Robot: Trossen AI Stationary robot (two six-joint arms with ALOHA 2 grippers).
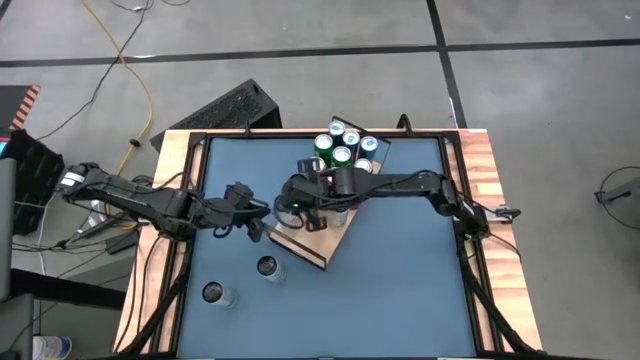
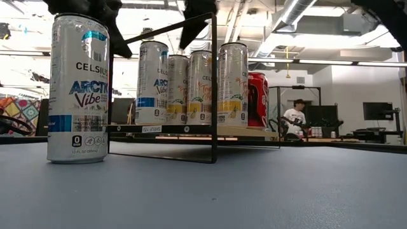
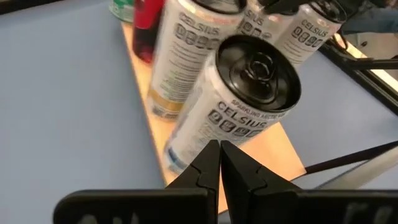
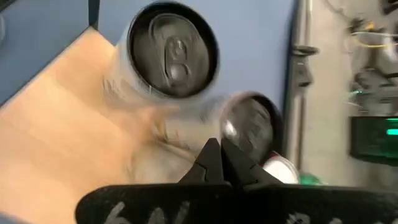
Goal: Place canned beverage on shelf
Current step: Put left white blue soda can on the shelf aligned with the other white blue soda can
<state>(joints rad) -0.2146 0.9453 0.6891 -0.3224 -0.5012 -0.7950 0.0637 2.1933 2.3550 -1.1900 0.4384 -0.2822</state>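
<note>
The shelf (image 1: 318, 243), a light-wood board with a black wire rail, lies slantwise in the table's middle. Several cans stand on it: green-topped ones (image 1: 342, 148) at its far end, and white Celsius cans (image 2: 200, 86) and a red can (image 2: 257, 98) in a row. My left gripper (image 3: 219, 148) is shut at the shelf's left corner, its tips about level with the top of a white Celsius can (image 3: 239, 93). My right gripper (image 4: 217, 144) is shut above the board, over two dark-topped cans (image 4: 173, 51). Two more cans (image 1: 268, 268) (image 1: 215, 293) stand on the blue table. My left gripper's shut fingertips (image 3: 211, 155) stand about level with the top of the white Celsius can, which stands upright on the board near its corner. I cannot tell whether they touch it.
The blue tabletop (image 1: 400, 280) has a wooden rim (image 1: 490, 200) and black frame bars. In the low view one table can (image 2: 77, 89) stands close in front on the left. A person (image 2: 294, 117) sits far back in the room. A dark keyboard-like object (image 1: 215, 110) lies beyond the far-left corner.
</note>
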